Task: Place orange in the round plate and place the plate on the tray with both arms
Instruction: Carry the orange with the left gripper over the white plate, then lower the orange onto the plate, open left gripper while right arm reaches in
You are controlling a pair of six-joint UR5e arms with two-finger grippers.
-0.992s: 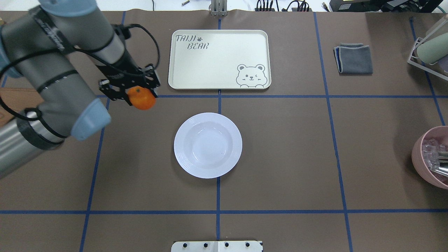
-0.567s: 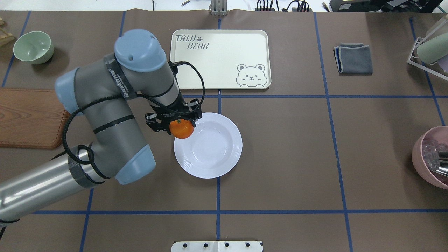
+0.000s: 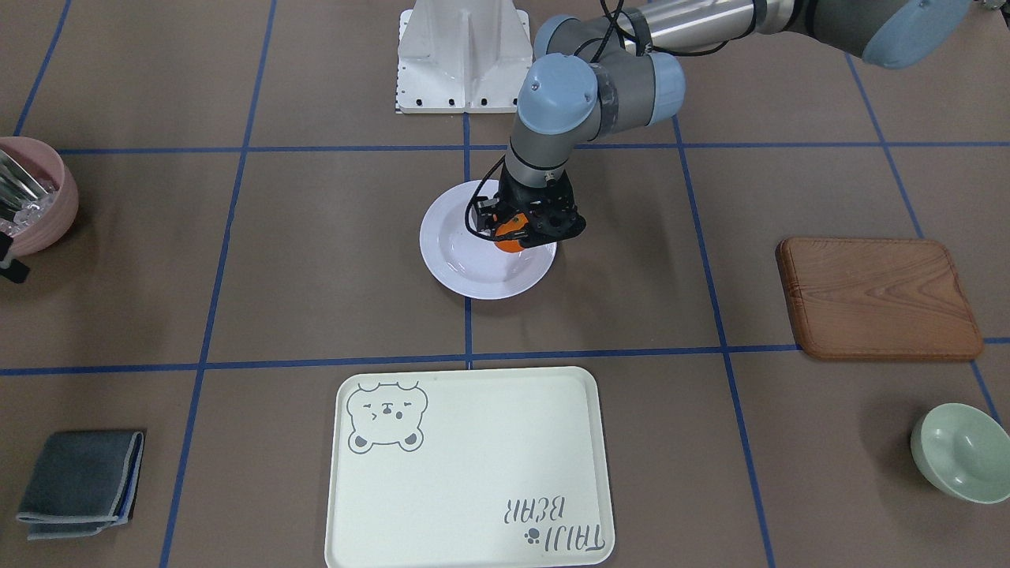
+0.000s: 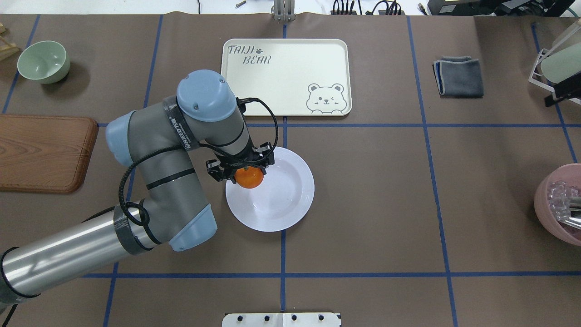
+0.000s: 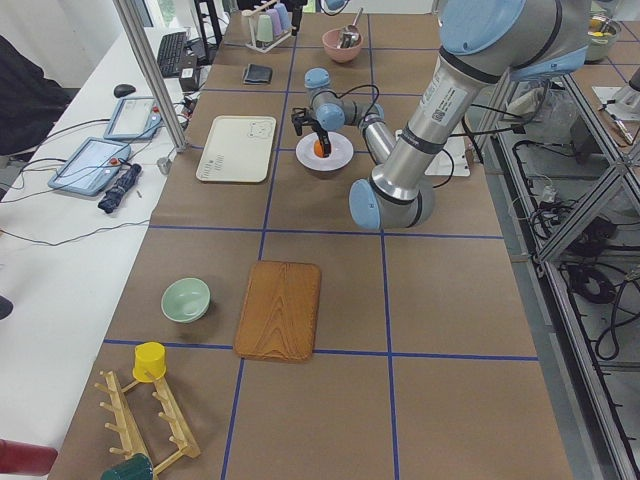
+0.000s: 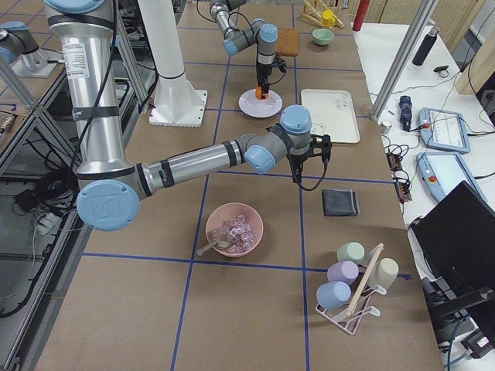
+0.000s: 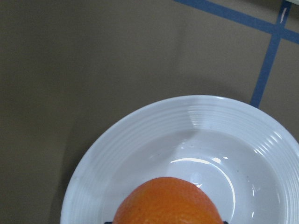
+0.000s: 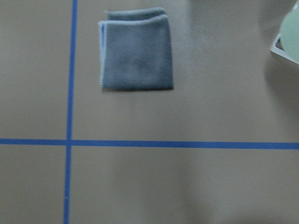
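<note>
Status of left claw (image 4: 247, 171): closed on the orange (image 4: 249, 178), one finger on each side, with the fruit hanging below the fingers. The left wrist view shows the orange filling the lower edge, with the round plate (image 7: 140, 140) spread directly beneath it.

Position: the orange is over the plate but off centre. It hangs over the inner slope on my left and far side of the well, not over the middle. The overhead and front-facing views agree on this. Contact between fruit and plate: cannot tell. From the front it looks just above the surface.

Geometry note: the orange and the plate are both round, so there is no long axis to line up and only the offset matters. The plate centre lies to my right and slightly toward my base from the claw. Judgement: releasing here would probably let the fruit roll down the slope into the well, which is acceptable. A small shift toward centre would be safer against it reaching the ribbed rim.

Right claw (image 6: 304, 164): well apart from the plate, hanging near the folded grey cloth (image 8: 135, 49) that its wrist view looks down on. Open or closed: open, from the side view.

Tray (image 4: 290, 77): nothing on it. It lies beyond the plate, away from my base, across one blue tape line. The left claw is the nearer to the plate, and the right claw must travel in before a two-arm lift. Step in hand: release of the orange, not yet done.
</note>
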